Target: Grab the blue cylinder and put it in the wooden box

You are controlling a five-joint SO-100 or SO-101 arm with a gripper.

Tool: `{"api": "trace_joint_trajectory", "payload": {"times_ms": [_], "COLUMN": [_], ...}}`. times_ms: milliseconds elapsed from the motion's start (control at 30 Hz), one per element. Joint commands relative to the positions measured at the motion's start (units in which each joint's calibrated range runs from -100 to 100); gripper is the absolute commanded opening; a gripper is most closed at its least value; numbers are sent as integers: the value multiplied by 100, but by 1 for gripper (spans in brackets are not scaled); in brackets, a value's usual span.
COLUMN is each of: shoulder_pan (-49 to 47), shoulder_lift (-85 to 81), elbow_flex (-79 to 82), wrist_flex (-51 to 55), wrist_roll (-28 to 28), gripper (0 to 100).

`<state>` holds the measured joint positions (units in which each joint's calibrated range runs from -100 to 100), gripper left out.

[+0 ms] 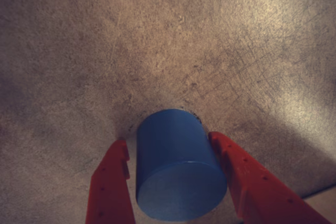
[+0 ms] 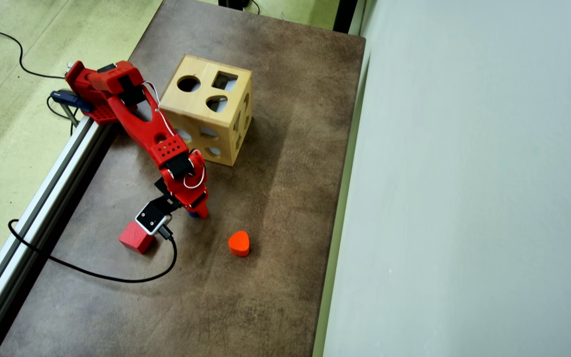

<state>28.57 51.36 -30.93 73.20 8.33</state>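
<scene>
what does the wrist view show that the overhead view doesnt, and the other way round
Only the wrist view shows the short blue cylinder whole, sitting between the two red gripper fingers with a gap visible at the left finger.

Only the overhead view shows the large light-wood box with shape cutouts, the red cube, the orange-red rounded-triangle block and the red arm.

Both show the gripper at the cylinder on the brown table; overhead, just a sliver of blue shows.

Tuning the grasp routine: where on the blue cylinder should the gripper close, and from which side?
On the curved wall of the blue cylinder, coming straight down. It seems to stand on a flat end, so the round sides face the fingers already flanking it in the wrist view; the right one looks to touch.
</scene>
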Motion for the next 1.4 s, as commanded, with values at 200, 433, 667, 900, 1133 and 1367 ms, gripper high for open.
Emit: {"api": "trace_joint_trajectory", "payload": {"times_ms": [200,433,667,900,1133,1367], "shoulder_pan": [-71,-71,-78,-145,-145,-78], "shoulder_lift": [-469,-503,-520,-520,-511,-520], "elbow_flex": [-127,-127,-127,-127,-119,-119], "wrist_flex": [-39,10,10,2,10,-39], "wrist_roll": [190,190,190,190,186,132], "gripper": [24,24,24,24,24,22]}}
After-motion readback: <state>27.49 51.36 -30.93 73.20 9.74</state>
